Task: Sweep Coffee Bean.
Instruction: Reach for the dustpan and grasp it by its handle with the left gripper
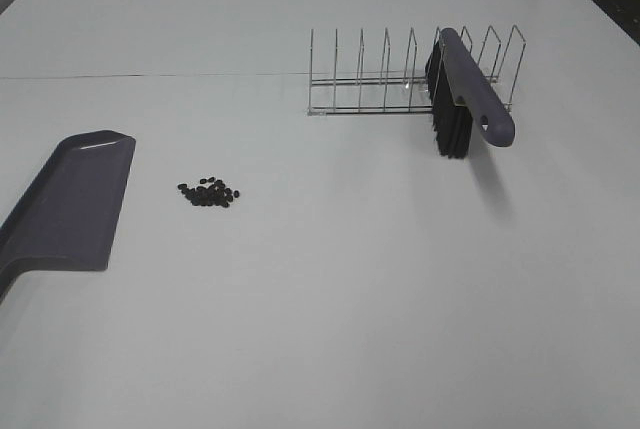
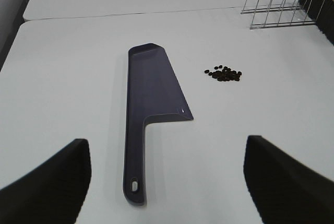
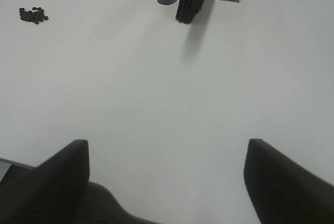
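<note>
Flat, cool, rather dim light covers the white table (image 1: 320, 349). The brush (image 1: 470, 89) casts a soft, blurred shadow just in front of its handle tip, so the source probably sits above and behind it. Mild grain throughout.

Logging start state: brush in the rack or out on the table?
In the rack. The brush stands between dividers of the wire rack, bristles down, handle jutting out past the front rail.
</note>
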`<state>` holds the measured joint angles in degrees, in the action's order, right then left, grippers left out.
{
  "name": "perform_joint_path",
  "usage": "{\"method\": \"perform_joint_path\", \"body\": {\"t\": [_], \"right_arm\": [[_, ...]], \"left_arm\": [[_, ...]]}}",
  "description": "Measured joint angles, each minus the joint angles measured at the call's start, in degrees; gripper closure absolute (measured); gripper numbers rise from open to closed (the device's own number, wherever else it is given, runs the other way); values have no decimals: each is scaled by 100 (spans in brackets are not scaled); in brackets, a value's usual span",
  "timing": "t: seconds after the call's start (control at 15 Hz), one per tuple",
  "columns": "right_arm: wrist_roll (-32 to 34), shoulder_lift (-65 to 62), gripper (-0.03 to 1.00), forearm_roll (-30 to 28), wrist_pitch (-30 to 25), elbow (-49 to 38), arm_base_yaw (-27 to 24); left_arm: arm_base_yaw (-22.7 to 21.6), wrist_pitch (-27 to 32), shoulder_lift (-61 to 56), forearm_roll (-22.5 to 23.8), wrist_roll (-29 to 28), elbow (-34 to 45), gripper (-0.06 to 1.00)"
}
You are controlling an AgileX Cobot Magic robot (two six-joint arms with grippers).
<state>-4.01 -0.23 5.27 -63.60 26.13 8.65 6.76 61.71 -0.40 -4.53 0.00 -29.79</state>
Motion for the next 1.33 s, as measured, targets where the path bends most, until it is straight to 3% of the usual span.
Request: {"method": "perform_joint_path", "body": {"t": [1.33], "right_arm": [[6, 0, 21, 0, 0, 0, 0]], "left_arm": [[0, 0, 0, 92, -166, 0, 21]]}}
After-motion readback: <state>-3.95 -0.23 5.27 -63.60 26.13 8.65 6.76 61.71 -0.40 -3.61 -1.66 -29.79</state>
